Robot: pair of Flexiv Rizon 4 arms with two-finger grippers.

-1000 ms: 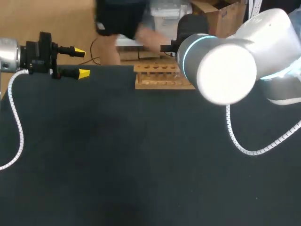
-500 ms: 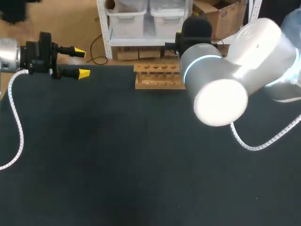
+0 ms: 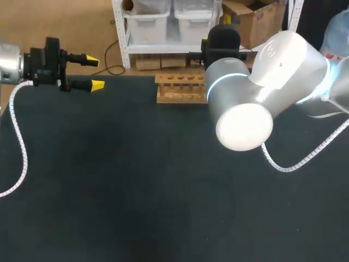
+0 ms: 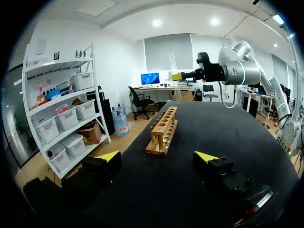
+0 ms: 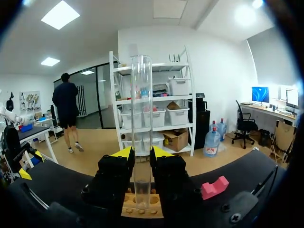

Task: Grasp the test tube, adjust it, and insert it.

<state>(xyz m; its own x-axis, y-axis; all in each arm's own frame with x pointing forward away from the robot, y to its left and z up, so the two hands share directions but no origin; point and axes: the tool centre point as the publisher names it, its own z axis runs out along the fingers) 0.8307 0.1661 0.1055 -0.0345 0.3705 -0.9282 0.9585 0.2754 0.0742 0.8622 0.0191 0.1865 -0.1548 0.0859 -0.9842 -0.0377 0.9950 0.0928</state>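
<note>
- Test tube (image 5: 141,118): clear glass, and we see it clamped between the two yellow tips of the right gripper (image 5: 141,153), one finger on each side.
- Its long axis is close to vertical. Most of its length stands above the fingertips and a shorter part hangs below them. The top end looks flat-cut.
- From the left wrist view, the test tube (image 4: 173,66) reads as near upright with a slight lean. The right gripper (image 4: 180,76) holds it in the air over the far end of the rack (image 4: 163,127).
- From the right wrist, the tube's lower end lines up with the row of holes in the rack (image 5: 142,208). We can't tell whether it has entered a hole.
- In the head view the right arm (image 3: 256,93) partly covers its own gripper, and the tube can't be made out.
- Rack (image 3: 181,87): light wood with one row of round holes, at the table's back edge near the middle.
- Left gripper (image 3: 94,72): fingers wide apart with nothing between them, held level over the back-left corner and pointing toward the rack. Its wrist view agrees, with both tips of the left gripper (image 4: 156,156) spread and the rack ahead of them.
- Table (image 3: 136,180): matte black top.
- A small pink block (image 5: 214,186) lies on the table beside the rack.
</note>
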